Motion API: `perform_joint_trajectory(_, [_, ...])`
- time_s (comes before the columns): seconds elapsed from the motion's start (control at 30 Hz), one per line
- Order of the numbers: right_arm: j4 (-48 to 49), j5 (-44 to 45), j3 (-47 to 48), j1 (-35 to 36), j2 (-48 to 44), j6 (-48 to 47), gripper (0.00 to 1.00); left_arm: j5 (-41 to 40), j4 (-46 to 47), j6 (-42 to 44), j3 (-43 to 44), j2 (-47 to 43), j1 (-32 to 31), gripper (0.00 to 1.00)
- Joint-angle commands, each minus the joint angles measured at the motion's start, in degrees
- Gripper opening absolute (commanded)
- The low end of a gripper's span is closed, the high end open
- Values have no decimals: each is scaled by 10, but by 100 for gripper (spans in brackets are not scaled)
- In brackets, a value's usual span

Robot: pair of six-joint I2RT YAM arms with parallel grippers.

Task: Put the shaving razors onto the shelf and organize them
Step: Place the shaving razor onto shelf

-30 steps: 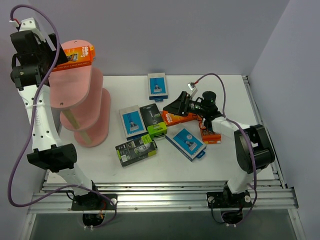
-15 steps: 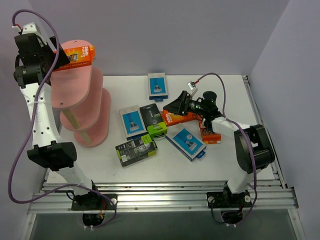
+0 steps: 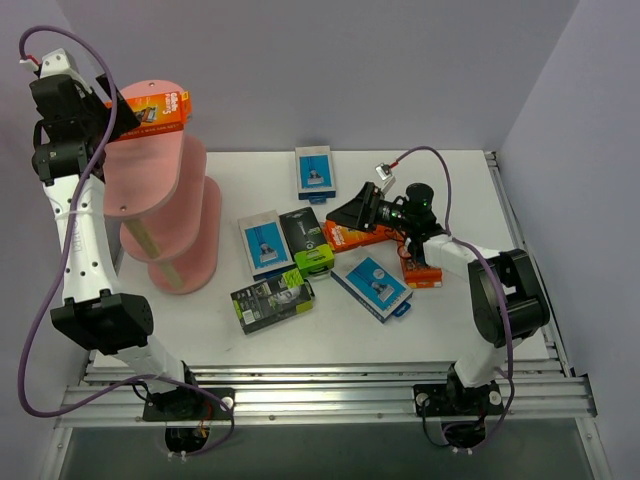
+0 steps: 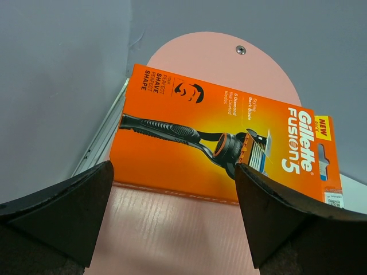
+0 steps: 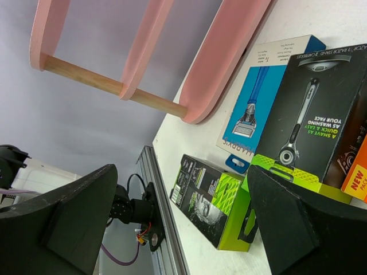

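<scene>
The pink shelf (image 3: pixel 160 185) stands at the far left. One orange razor pack (image 3: pixel 160 108) lies flat on its top board (image 4: pixel 189 229). My left gripper (image 3: pixel 112 108) is open and empty just left of that pack; in the left wrist view (image 4: pixel 174 167) the pack (image 4: pixel 223 143) lies just beyond the fingertips. My right gripper (image 3: pixel 352 213) is open and empty, well above the table. Blue-and-grey packs (image 3: pixel 315 170), (image 3: pixel 262 242), (image 3: pixel 372 286), black-and-lime packs (image 3: pixel 307 240), (image 3: pixel 272 300) and two orange packs (image 3: pixel 422 270) lie on the table.
The right wrist view shows the shelf's lower boards (image 5: pixel 223 51), a blue pack (image 5: pixel 258 103) and both black-and-lime packs (image 5: pixel 309 114), (image 5: pixel 215 197). Grey walls stand behind and at the right. A metal rail (image 3: pixel 320 385) runs along the table's near edge.
My left gripper has barely moved, and the orange pack stays on the top board. The right arm has barely moved.
</scene>
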Motion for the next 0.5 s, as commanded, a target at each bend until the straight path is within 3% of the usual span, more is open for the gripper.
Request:
perform_joint_trajectory(0.0, [41,-20,-1,-3,-6,2,91,-1,-5,-14,-8,-6,4,96])
perform_joint_trajectory(0.47, [41,-22,4,-4,2,3,91,5,12,-17,14,21,6,96])
